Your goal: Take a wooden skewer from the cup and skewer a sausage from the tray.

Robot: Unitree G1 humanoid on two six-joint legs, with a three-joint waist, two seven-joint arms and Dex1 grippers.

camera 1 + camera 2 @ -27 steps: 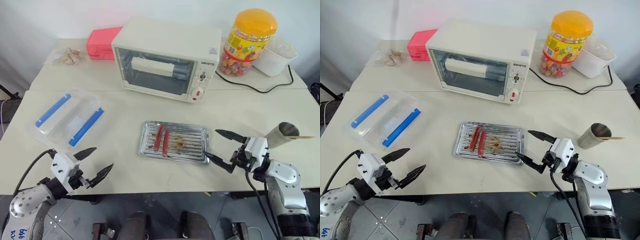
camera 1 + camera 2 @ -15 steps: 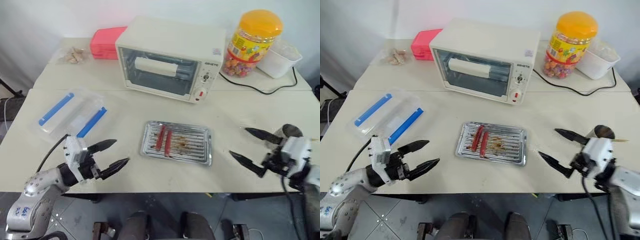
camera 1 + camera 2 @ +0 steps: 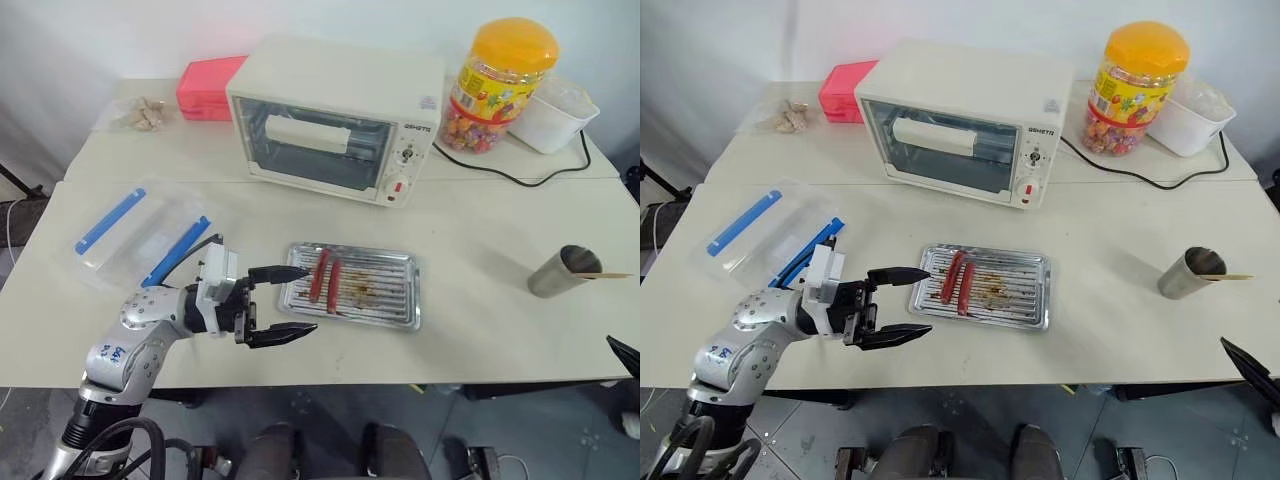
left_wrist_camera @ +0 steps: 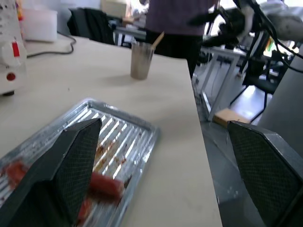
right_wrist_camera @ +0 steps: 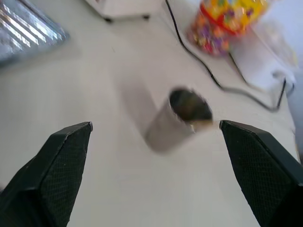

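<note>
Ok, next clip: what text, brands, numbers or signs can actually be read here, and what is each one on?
Oven: a brand word on the control panel, too small to read.
Oven panel: a small logo near the top and marks around the knobs, unreadable.
Candy jar: colourful label, print too blurred to read.
Left arm: blue handwritten marks, not legible.
Pink box, clip box, cup, tray: no text seen.

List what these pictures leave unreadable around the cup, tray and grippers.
- Cup in the right wrist view: blurred; its dark inside hides how many skewers it holds.
- Wooden skewer: only its tip shows past the rim.
- Sausages in the left wrist view: blurred, partly behind a finger.
- Right gripper: cut off by the picture's edge.
</note>
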